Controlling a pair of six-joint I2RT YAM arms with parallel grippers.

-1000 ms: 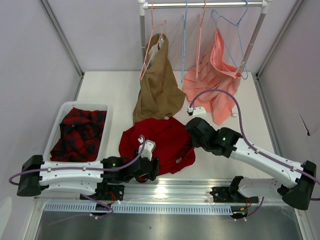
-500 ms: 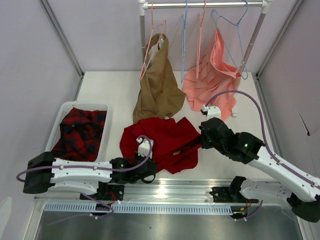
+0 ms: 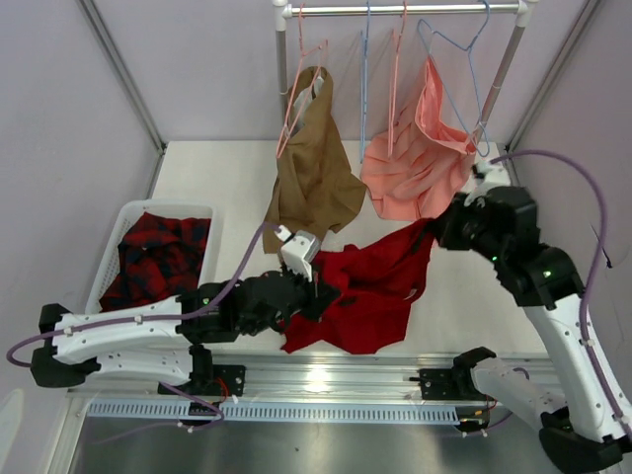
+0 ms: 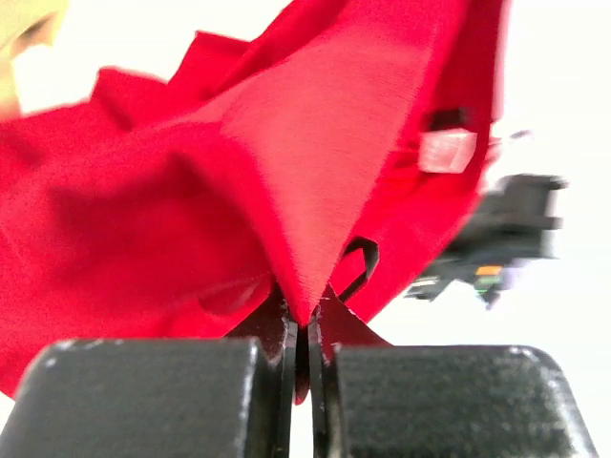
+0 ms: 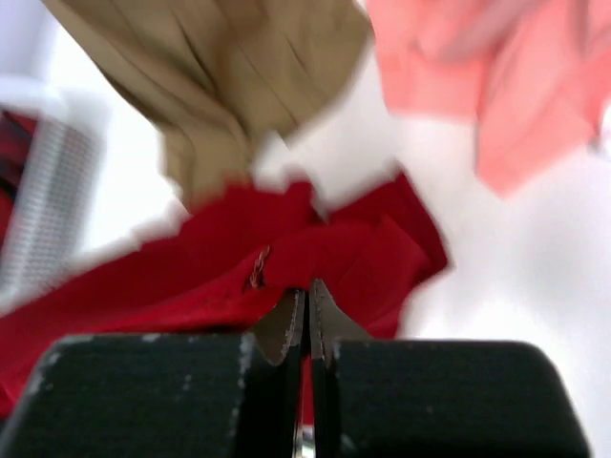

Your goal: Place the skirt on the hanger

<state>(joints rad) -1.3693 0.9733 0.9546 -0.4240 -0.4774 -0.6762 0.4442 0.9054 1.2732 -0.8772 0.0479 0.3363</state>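
At the left edge of the tabletop (image 3: 222, 178), the white basket (image 3: 107, 259) holding the plaid garment (image 3: 158, 262) is well clear of the work. The left gripper (image 3: 321, 293) has its jaws pinched tight on a fold of the skirt (image 3: 375, 281). The right gripper (image 3: 441, 232), raised at the far right, has its jaws clamped on another edge. Between them the red cloth hangs stretched and lifted off the tabletop, probably to spread its waist for the hanger (image 3: 396, 89), which hangs edge-on from the rail (image 3: 444, 9). The tan garment (image 3: 311, 178) and salmon garment (image 3: 420, 163) hang either side of the hanger and crowd the approach, and the light-blue hangers (image 3: 363, 79) are close beside it.
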